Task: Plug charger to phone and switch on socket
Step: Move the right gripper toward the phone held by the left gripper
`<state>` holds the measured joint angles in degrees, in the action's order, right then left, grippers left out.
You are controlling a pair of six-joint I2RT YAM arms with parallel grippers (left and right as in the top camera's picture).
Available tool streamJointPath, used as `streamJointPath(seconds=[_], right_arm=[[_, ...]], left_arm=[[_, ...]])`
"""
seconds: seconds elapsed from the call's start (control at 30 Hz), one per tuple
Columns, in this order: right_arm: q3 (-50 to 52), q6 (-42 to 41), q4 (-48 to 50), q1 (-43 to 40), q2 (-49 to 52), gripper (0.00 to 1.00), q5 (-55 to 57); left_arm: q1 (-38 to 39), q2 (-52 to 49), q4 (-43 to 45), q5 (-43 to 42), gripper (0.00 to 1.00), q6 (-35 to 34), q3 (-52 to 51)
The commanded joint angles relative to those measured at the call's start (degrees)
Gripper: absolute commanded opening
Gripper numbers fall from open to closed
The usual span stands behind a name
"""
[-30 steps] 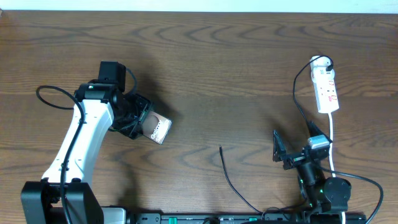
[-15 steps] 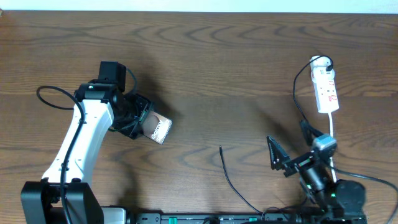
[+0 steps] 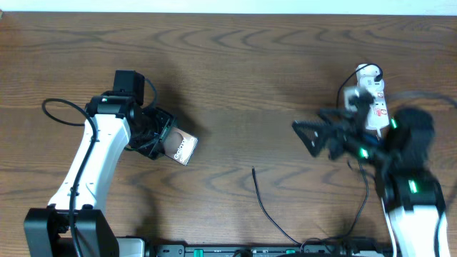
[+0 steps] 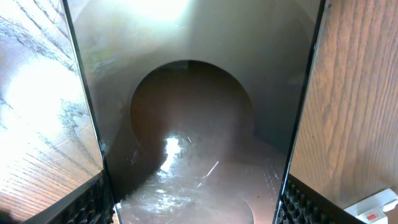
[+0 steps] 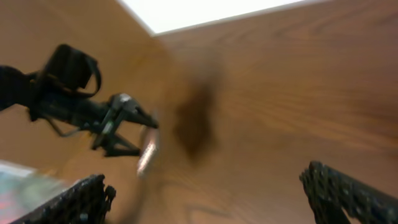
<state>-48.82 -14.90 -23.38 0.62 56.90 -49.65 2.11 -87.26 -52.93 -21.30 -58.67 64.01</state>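
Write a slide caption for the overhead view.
Left gripper grips the phone, right gripper open beside the socket, charger cable's phone end lying loose.

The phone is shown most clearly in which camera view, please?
The overhead view: the phone shows with its lettering, held by the left gripper. The left wrist view is too close, with only its glossy face filling the frame; the right wrist view gives only a blur.

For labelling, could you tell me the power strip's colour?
The elongated power strip is white; overhead view shows best.

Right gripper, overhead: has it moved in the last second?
Yes. The right gripper moved up the image and left, from below the socket to level with it.
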Motion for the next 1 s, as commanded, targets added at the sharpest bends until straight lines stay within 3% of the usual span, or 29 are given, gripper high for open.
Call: streamJointPath(seconds=[0.0, 0.2, 0.4, 0.6, 0.97], right_arm=[[-1.6, -5.9, 4.9, 1.6, 9.3, 0.99, -14.8], [-1.6, -29.2, 11.1, 4.0, 25.4, 0.99, -18.2], [-1.6, -29.6, 20.8, 7.9, 35.1, 0.99, -20.2], [-1.6, -29.2, 29.4, 12.3, 39.9, 0.99, -19.9], [-1.6, -29.2, 30.5, 20.3, 40.3, 0.99, -9.8]], left_arm=[[0.1, 0.9, -0.2, -0.7, 0.08, -0.5, 0.9], [0.1, 0.9, -0.2, -0.7, 0.07, -0.5, 0.9], [0.1, 0.9, -0.2, -0.7, 0.07, -0.7, 0.9], [0.1, 0.9, -0.2, -0.7, 0.07, -6.1, 0.9], [0.1, 0.9, -0.2, -0.1, 0.08, -19.1, 0.9]])
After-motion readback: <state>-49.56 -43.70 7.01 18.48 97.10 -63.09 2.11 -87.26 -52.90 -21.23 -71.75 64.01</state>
